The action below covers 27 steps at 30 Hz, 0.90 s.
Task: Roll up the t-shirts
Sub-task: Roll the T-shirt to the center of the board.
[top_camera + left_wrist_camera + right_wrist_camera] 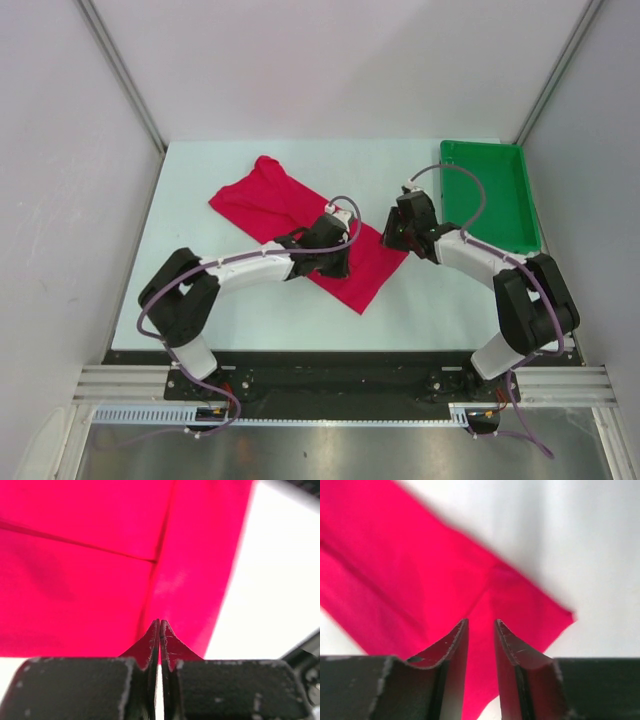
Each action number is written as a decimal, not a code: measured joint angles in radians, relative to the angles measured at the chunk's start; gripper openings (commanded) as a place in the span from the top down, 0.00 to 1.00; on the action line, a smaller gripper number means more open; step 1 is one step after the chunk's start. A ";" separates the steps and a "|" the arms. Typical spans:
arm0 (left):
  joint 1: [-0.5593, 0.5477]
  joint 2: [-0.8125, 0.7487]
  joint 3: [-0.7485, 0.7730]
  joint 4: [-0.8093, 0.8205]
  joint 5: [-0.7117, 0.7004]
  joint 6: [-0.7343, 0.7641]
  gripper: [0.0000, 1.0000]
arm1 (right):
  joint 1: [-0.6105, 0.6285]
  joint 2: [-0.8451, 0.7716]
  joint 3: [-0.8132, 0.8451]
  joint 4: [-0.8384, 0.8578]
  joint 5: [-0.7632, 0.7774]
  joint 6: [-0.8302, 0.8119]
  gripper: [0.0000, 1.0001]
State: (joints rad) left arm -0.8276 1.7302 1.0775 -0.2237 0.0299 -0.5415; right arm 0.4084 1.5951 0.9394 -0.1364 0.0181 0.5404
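Black fingertips crowd the bottom of both wrist views. On the left gripper (160,626) the jaws are pressed together over red cloth with only a hairline of light between them; whether a fold is pinched at the tips cannot be told. On the right gripper (481,625) the jaws stand narrowly apart and grip nothing, with the shirt (395,580) showing through the slot. Under the left wrist the cloth fills the frame from 9 o'clock round to 1 o'clock. One crease crosses it from the left and another runs down from 12 o'clock toward the fingertips, while bare white table (280,580) shows at 3 o'clock. Under the right wrist a pointed corner of the cloth juts toward 3 o'clock onto the white surface. From above, the shirt (262,195) lies flat as a long folded band slanting across the middle of the table (250,320), from 10 o'clock down toward 5 o'clock. Both arms reach in over its lower half. The left gripper (325,262) is over the cloth near the band's middle, and the right gripper (395,238) is at the band's edge on the 3 o'clock side, just beside that corner. A green tray (530,200) sits at the table's 2 o'clock corner, apart from the shirt, and the right arm crosses its near left corner. Arm bases (190,350) stand bolted at 6 o'clock, and purple cables loop along both arms.
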 measured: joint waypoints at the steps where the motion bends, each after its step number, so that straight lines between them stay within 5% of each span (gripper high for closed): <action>1: -0.003 -0.017 -0.007 0.001 0.005 -0.001 0.98 | 0.020 -0.013 0.000 -0.009 0.009 0.000 0.73; 11: -0.027 -0.051 -0.151 0.065 0.051 -0.048 1.00 | 0.142 -0.020 -0.101 -0.018 0.024 0.037 0.80; 20: -0.027 -0.050 -0.207 0.105 0.047 -0.062 1.00 | 0.143 0.001 -0.128 0.011 0.019 0.053 0.64; 27: -0.040 -0.093 -0.186 0.018 0.019 -0.051 0.98 | 0.003 -0.092 -0.140 0.010 -0.015 0.031 0.67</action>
State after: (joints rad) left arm -0.8677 1.6371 0.8913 -0.2062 0.0490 -0.5922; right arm 0.4118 1.5028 0.7994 -0.1268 0.0029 0.5713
